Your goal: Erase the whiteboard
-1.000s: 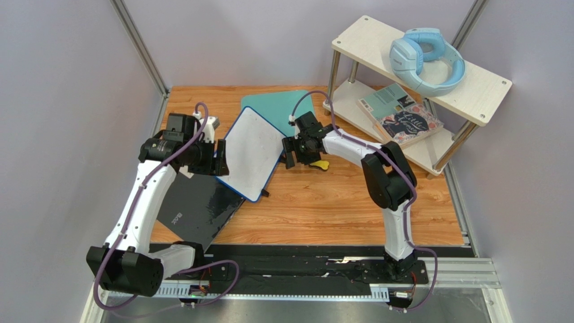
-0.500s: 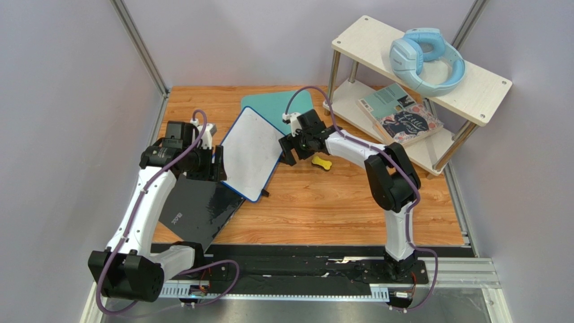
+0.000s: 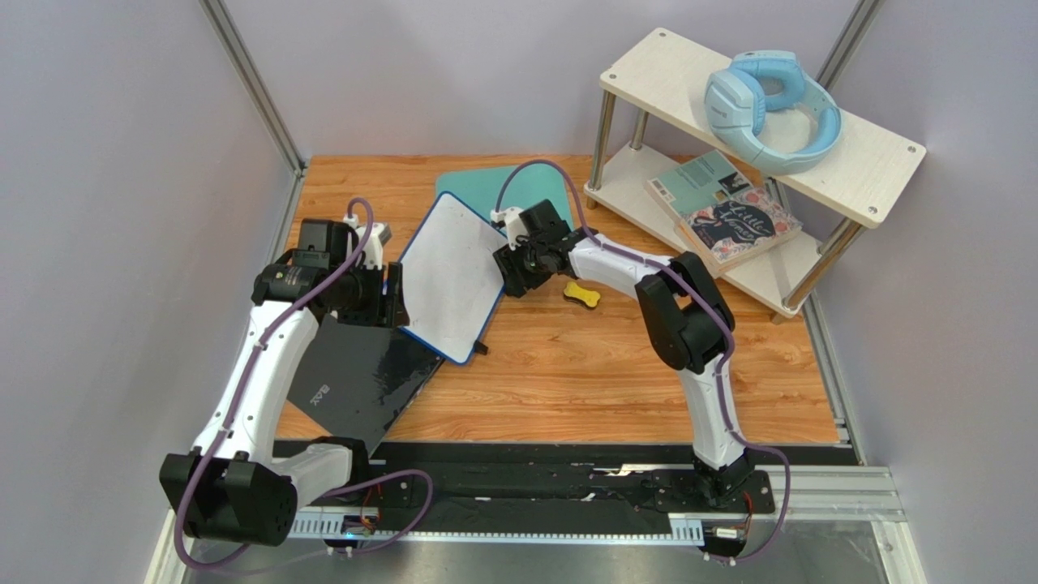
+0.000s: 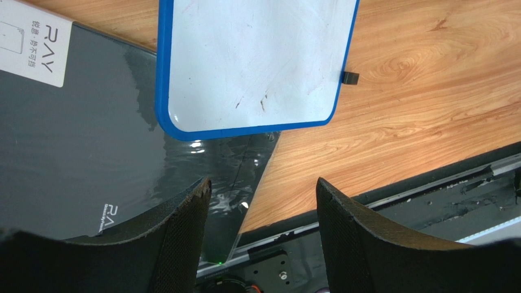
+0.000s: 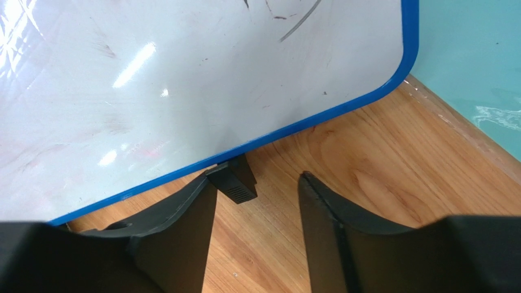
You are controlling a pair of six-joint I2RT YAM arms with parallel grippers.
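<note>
1. The whiteboard (image 3: pixel 453 274) lies left of the middle of the bench (image 3: pixel 609 365), toward the far edge, turned at a slant to the bench edges.
2. Its near left corner rests over a glossy black slab (image 3: pixel 347 377) that reaches the near left part of the bench. Its far corner meets a teal mat (image 3: pixel 506 189) at the far edge.
3. The white face is mostly clean. A few dark specks and thin strokes show on it in both wrist views.
4. The left claw (image 3: pixel 398 296) sits at the board's left edge. Its jaws are apart with nothing between them, and the board's corner lies just ahead of them.
5. The right claw (image 3: pixel 508 270) sits at the board's right edge, jaws apart and holding nothing, with bare wood in the gap. One of the board's small black feet (image 5: pixel 232 181) is just beside the tip of one finger.
6. A small yellow piece (image 3: pixel 582 295) lies on the wood just right of the right claw.
7. At the far right corner stands a two-level shelf (image 3: pixel 658 73), with light blue headphones (image 3: pixel 770 112) on top and books (image 3: pixel 725 209) below.
</note>
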